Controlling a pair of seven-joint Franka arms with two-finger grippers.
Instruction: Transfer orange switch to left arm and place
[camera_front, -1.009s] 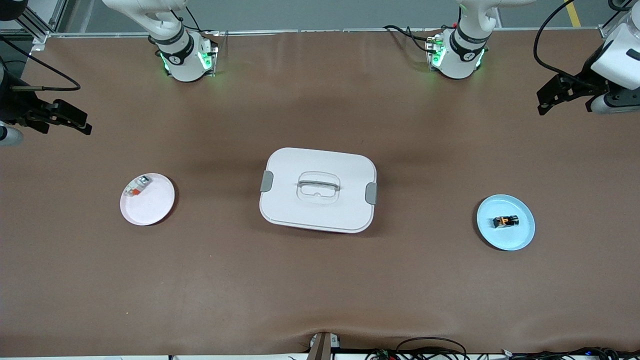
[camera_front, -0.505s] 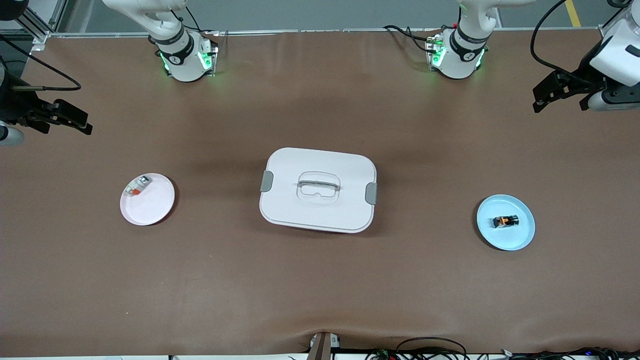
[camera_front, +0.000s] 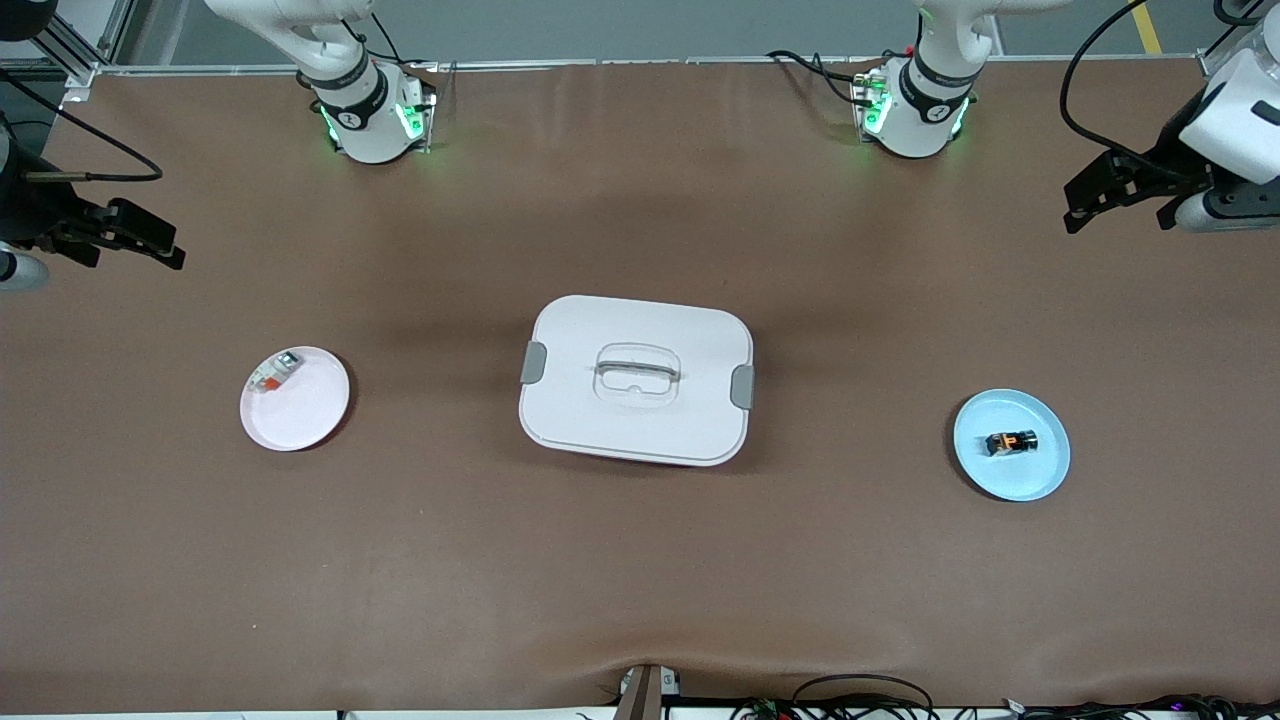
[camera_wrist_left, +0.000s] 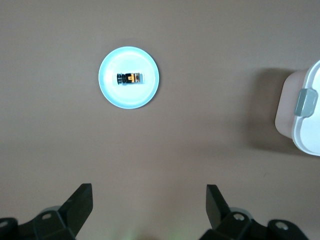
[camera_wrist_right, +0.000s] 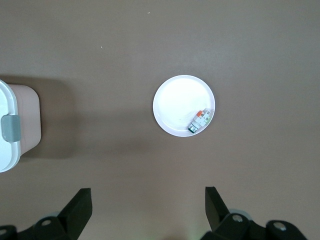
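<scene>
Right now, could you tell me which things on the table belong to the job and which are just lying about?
Job:
- orange switch on the white plate
- box, mid-table, to avoid
- left gripper, open, over the table's left-arm end
- right gripper, open, over the table's right-arm end

Just there:
- black-and-orange piece
- blue plate under it

Even, bright overhead light falls on the brown table (camera_front: 640, 560) — no glare, no blur. The white box (camera_front: 636, 380) casts soft, faint shadows toward both ends of the table — all three views stay sharp to their edges.
</scene>
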